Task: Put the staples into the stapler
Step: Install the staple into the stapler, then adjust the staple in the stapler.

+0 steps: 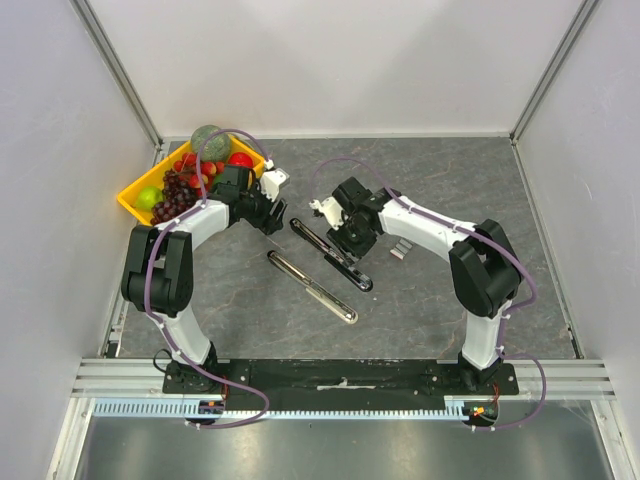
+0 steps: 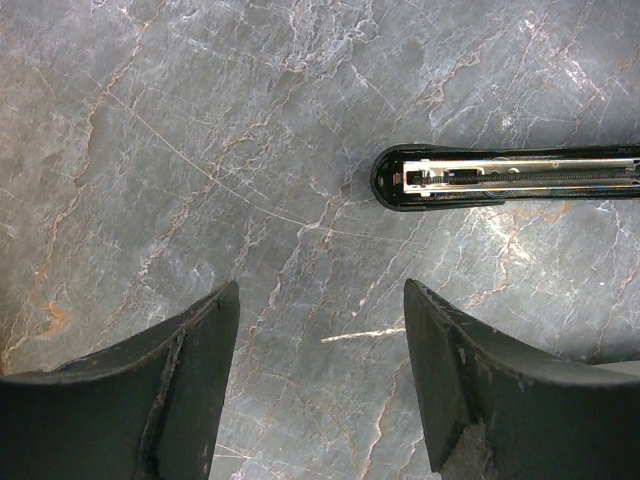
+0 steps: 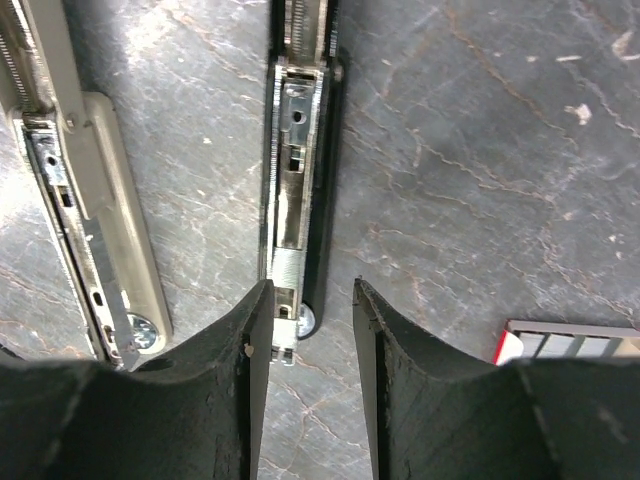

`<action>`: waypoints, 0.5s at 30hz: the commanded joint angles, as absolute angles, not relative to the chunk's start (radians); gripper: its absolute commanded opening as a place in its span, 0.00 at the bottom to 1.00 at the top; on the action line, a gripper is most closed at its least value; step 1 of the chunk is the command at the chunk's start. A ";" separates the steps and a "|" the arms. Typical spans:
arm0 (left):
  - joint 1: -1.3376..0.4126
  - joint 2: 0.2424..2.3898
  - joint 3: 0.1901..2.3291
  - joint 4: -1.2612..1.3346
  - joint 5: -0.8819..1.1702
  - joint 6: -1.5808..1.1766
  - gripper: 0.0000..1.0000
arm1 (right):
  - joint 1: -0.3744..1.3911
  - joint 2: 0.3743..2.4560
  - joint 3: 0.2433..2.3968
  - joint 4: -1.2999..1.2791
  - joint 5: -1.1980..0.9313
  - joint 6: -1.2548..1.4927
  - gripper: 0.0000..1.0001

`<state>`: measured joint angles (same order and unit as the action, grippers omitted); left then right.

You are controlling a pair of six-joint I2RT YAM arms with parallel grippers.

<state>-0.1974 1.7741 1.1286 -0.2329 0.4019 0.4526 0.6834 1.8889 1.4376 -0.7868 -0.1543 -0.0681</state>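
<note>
Two long staplers lie opened flat on the table. The black one with the metal magazine channel (image 1: 325, 250) shows in the right wrist view (image 3: 300, 150), and its far end shows in the left wrist view (image 2: 480, 178). The silver-beige one (image 1: 312, 288) lies beside it (image 3: 95, 220). A short ribbed metal strip (image 3: 288, 264) sits in the channel near its end. The staples box (image 1: 401, 249), white-and-red with grey strips, lies to the right (image 3: 570, 342). My right gripper (image 3: 310, 300) is open, and the tip of the channel is at its left finger. My left gripper (image 2: 320, 300) is open and empty over bare table, short of the black stapler's end.
A yellow basket (image 1: 135, 190) of fruit with grapes and a melon (image 1: 210, 140) stands at the back left, just behind my left arm. White walls close the table on three sides.
</note>
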 commanded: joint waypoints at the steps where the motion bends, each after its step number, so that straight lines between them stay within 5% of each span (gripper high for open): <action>1: -0.192 1.778 1.161 -0.216 0.414 0.433 0.73 | 0.646 1.896 1.476 -0.792 -0.121 -0.081 0.45; 15: -0.187 1.781 1.149 -0.209 0.417 0.436 0.73 | 0.632 1.921 1.471 -0.781 -0.143 -0.081 0.47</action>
